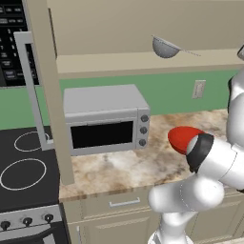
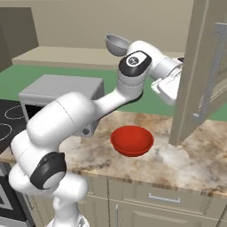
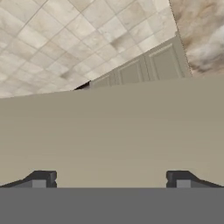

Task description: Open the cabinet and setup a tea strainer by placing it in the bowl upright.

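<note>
The cabinet door stands swung open, with its long silver handle on the outer face; in the left base view the door shows edge-on. On the cabinet's bottom shelf rests the tea strainer, a small grey half-sphere. Below it, the red bowl sits on the marble counter. My gripper is raised beside the open door's inner side, right of the strainer and apart from it. In the hand view my gripper is open, its fingertips wide apart, empty, against a beige panel.
A grey toaster oven stands on the counter left of the bowl. A black stove lies further left. Beige drawers run under the counter. The open door juts out over the counter's right part.
</note>
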Robot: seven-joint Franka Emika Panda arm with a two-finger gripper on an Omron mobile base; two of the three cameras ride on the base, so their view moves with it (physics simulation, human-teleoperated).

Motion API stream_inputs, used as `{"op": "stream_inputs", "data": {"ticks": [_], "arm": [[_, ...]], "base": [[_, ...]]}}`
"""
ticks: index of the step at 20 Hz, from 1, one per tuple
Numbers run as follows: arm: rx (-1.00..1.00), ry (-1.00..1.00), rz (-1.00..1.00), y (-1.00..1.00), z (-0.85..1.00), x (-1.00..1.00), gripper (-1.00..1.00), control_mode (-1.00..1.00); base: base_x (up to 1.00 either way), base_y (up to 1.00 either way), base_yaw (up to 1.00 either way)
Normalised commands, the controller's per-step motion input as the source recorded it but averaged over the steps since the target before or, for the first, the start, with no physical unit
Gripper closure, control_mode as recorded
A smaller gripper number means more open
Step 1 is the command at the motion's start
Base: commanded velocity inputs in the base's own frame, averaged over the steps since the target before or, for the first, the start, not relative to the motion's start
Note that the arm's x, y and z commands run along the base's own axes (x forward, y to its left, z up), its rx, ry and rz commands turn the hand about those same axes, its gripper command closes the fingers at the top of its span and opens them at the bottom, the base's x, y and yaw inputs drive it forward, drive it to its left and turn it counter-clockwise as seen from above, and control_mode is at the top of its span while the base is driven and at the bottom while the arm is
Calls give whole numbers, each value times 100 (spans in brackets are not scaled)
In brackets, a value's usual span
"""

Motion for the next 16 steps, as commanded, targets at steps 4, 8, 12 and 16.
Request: {"op": "stream_inputs", "data": {"ticks": [4, 8, 12, 16], "arm": [[0, 0, 0, -60, 0, -57, -100, -100], [-2, 1, 0, -6, -6, -44, -100, -100], [-4, 1, 0, 48, -16, -44, -100, -100], [-3, -13, -12, 100, 0, -12, -100, -100]], "base": [[0, 0, 0], [0, 0, 0], [0, 0, 0], [0, 0, 0]]}}
